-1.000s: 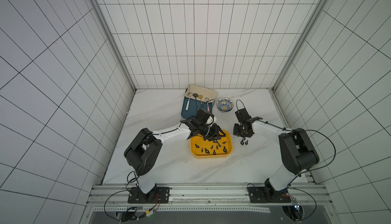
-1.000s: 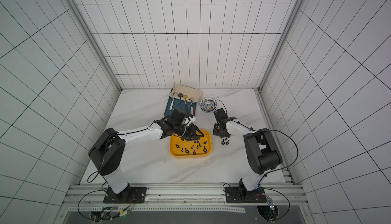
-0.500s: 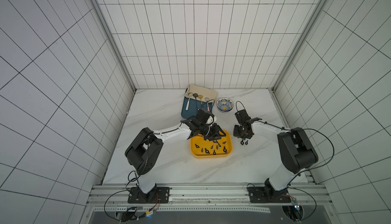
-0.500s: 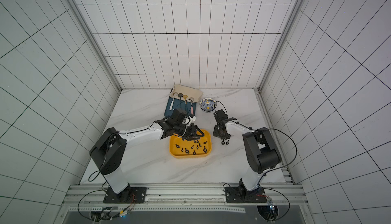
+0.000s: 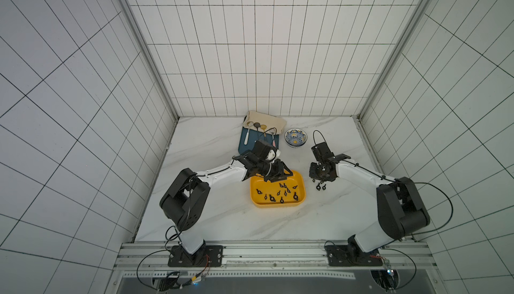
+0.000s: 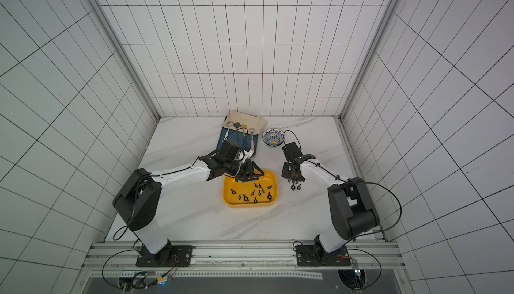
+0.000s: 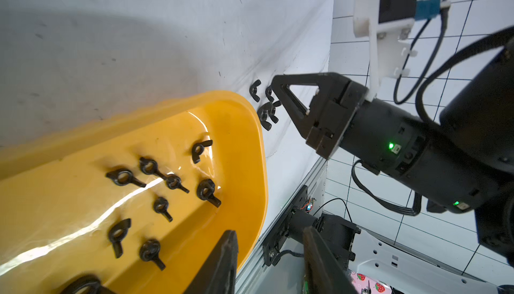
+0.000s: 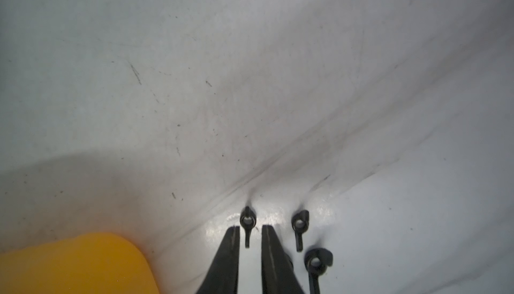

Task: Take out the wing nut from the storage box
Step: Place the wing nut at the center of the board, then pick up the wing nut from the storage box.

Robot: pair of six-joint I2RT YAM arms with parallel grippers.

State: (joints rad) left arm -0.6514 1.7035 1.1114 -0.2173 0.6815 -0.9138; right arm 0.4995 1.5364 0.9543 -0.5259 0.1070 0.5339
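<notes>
The yellow storage box (image 5: 278, 205) (image 6: 250, 205) lies mid-table, with several black wing nuts (image 5: 278, 194) (image 7: 207, 191) scattered inside. To its right, my right gripper (image 5: 319, 180) (image 8: 250, 227) points down at the table. Its jaws are slightly open around a wing nut (image 8: 247, 219) that lies on the marble, with a thin gap on each side. Three more wing nuts (image 8: 299, 224) lie just beside it, and the small group (image 5: 320, 187) (image 6: 295, 187) shows in both top views. My left gripper (image 5: 281, 174) (image 7: 269, 231) hovers over the box's far rim, open and empty.
A dark-blue tray (image 5: 246, 142) with spoons and a beige cloth (image 5: 264, 117) sits at the back. A patterned bowl (image 5: 296, 137) stands to its right, behind my right arm. The box's corner (image 8: 75, 264) lies close beside the right fingers.
The right gripper's jaws have parted a little, and the wing nut now lies free on the table between them. The left arm has moved a little to the left.
</notes>
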